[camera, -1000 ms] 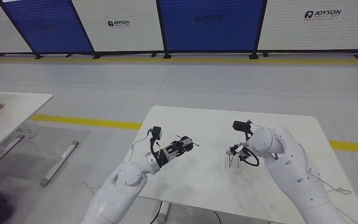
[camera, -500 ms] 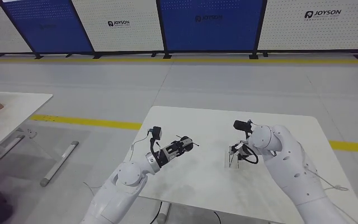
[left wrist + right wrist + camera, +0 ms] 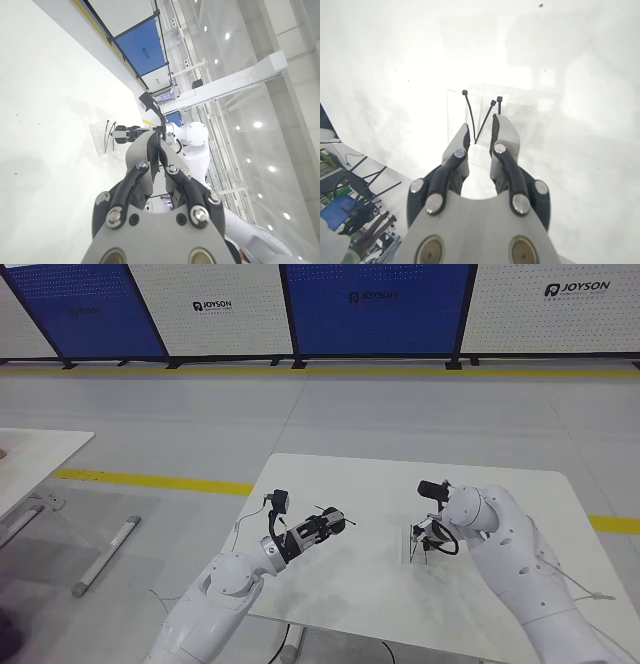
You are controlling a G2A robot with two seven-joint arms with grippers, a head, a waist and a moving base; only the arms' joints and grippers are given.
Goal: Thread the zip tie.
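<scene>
Three black zip ties [image 3: 470,112] lie across a small clear holder [image 3: 453,120] on the white table [image 3: 500,594]. My right gripper [image 3: 481,123] is partly closed, its fingertips on either side of the ties' stems, just above the holder [image 3: 412,546]. My left gripper [image 3: 335,520] hovers above the table to the left of the holder, pointing toward it. Its fingers [image 3: 147,150] are pressed together, and a thin black zip tie is pinched between them. From the left wrist view, the right gripper [image 3: 113,133] sits at the holder [image 3: 98,136].
The table's front edge runs close below the left arm. A second white table [image 3: 40,454] stands far left across the floor. Blue and white panels line the back of the room.
My right gripper has edged slightly rightward and closer in over the holder. The left arm has kept still.
</scene>
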